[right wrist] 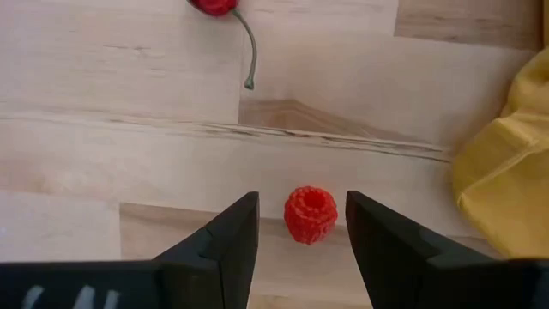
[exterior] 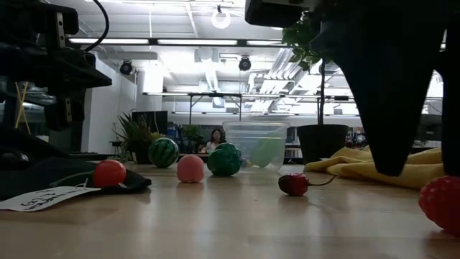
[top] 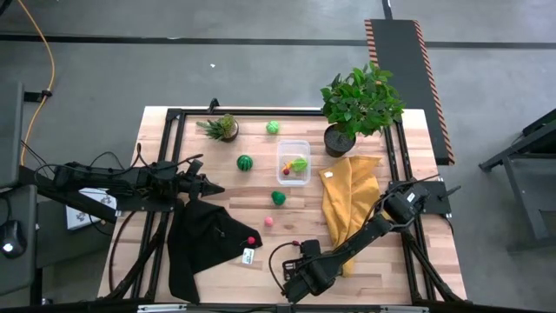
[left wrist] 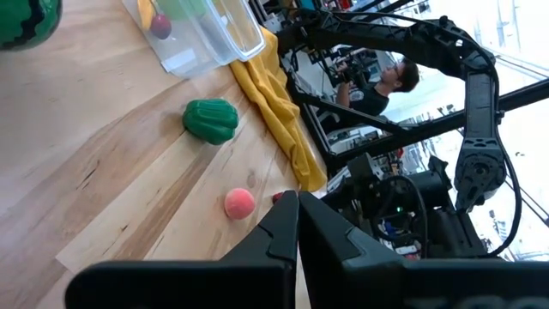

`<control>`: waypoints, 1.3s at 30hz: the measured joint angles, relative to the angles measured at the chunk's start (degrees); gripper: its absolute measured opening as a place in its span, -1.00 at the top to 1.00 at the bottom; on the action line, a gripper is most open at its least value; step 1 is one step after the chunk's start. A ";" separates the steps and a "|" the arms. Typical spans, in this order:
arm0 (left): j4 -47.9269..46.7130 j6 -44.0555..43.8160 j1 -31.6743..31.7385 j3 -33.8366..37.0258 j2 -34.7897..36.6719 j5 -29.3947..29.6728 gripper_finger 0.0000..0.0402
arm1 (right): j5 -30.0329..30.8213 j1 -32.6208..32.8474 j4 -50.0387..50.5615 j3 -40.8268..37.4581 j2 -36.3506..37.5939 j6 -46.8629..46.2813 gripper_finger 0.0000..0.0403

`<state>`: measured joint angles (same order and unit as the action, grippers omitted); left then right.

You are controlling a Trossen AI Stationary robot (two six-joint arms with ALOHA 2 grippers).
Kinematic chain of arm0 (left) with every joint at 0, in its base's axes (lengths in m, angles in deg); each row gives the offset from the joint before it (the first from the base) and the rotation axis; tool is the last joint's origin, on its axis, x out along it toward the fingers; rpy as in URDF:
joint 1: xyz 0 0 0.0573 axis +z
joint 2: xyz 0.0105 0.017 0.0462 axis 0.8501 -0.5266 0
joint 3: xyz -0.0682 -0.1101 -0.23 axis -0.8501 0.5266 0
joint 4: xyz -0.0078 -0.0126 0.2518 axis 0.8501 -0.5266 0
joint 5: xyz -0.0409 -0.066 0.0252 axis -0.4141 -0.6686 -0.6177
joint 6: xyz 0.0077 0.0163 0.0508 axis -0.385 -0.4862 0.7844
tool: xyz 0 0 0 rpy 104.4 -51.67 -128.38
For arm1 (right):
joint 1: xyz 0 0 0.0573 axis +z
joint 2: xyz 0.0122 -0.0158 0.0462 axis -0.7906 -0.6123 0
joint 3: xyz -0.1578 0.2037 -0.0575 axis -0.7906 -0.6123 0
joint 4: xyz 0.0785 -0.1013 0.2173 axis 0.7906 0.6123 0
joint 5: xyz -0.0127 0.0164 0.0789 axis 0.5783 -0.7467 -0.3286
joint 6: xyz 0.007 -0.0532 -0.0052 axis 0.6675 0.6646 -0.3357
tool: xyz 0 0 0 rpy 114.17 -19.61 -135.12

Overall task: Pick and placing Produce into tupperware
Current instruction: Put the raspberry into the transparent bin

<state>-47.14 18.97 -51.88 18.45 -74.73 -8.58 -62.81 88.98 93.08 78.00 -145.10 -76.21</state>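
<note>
My right gripper (right wrist: 302, 202) hangs open near the table's front edge (top: 300, 283), pointing down. Its two fingers stand either side of a small red raspberry (right wrist: 310, 215) that lies on the wood, without touching it. A red cherry (right wrist: 214, 7) with a stem lies just beyond. The clear tupperware (top: 294, 162) sits mid-table with yellow, green and red pieces in it. Loose produce on the wood: a striped melon (top: 245, 163), a green ball (top: 273, 128), a green piece (top: 278, 198) and a pink piece (top: 269, 222). A red piece (top: 253, 240) lies on the black cloth. My left gripper (top: 211, 188) waits shut at the left.
A yellow cloth (top: 347, 204) lies right beside the right arm, and a black cloth (top: 204, 243) with a white tag (top: 248, 256) lies at the front left. A big potted plant (top: 360, 104) and a small one (top: 221, 128) stand along the far edge.
</note>
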 joint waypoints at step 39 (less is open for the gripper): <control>-0.01 0.00 0.00 0.00 0.01 0.00 1.00 | -0.53 0.02 0.65 0.00 0.00 -2.21 0.17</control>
<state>-47.15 18.97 -51.88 18.45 -74.72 -8.58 -63.33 89.00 93.73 78.00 -145.10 -78.42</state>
